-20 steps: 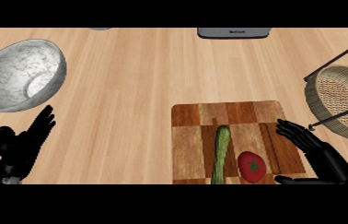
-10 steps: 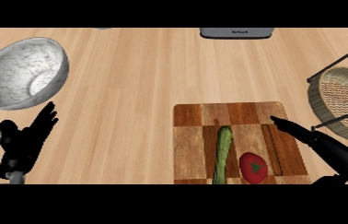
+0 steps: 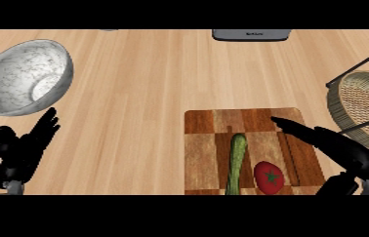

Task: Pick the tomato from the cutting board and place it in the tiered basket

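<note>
A red tomato [image 3: 269,177] with a green stem star lies near the front edge of the wooden cutting board [image 3: 209,153], just right of a long green cucumber [image 3: 236,164]. My right hand [image 3: 333,148] hovers over the board's right side, fingers straight and pointing up-left, thumb low at the right; it is open and apart from the tomato. The woven tiered basket [image 3: 352,100] with its black wire frame shows at the right edge. My left hand [image 3: 27,146] rests open at the lower left, fingers up.
A large speckled metal bowl [image 3: 30,77] sits at the far left. A grey appliance [image 3: 251,34] pokes in at the top edge. Bare wooden counter [image 3: 158,85] stretches between bowl, board and basket.
My right hand has shifted left and tilted over the board's right side. The left hand has barely moved. The tomato and cucumber have not moved.
</note>
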{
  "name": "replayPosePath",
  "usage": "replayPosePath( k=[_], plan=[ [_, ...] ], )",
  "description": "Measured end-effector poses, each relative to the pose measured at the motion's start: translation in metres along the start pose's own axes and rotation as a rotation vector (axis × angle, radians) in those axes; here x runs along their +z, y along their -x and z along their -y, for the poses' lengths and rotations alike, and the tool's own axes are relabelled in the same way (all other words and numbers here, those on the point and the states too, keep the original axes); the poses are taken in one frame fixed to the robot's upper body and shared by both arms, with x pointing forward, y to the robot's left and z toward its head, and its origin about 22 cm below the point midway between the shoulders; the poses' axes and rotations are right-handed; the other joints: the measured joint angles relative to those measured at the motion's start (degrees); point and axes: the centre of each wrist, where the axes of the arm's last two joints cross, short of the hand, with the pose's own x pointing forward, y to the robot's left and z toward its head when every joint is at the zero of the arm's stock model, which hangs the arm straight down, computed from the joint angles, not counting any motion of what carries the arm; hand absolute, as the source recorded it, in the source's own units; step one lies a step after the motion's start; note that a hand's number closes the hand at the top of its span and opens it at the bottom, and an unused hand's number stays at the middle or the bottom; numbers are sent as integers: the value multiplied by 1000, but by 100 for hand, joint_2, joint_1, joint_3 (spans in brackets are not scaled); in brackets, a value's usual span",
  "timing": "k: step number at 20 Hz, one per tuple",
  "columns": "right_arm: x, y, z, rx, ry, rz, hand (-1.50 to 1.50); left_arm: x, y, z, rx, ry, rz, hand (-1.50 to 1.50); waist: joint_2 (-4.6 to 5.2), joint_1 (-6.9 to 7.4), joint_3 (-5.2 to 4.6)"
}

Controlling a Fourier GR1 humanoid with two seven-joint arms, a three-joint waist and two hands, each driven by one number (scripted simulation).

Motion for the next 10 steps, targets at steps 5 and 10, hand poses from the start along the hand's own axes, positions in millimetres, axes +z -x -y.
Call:
replayPosePath(
  k=[5, 10],
  plan=[
    [9, -3, 10, 46, -44, -90, -150, 6, 7, 1, -3, -2, 10, 0, -6, -10, 9],
    [13, -1, 17, 77, -36, -168, -150, 5, 10, 7, -3, -3, 17, 0, -11, -17, 16]
  ],
)
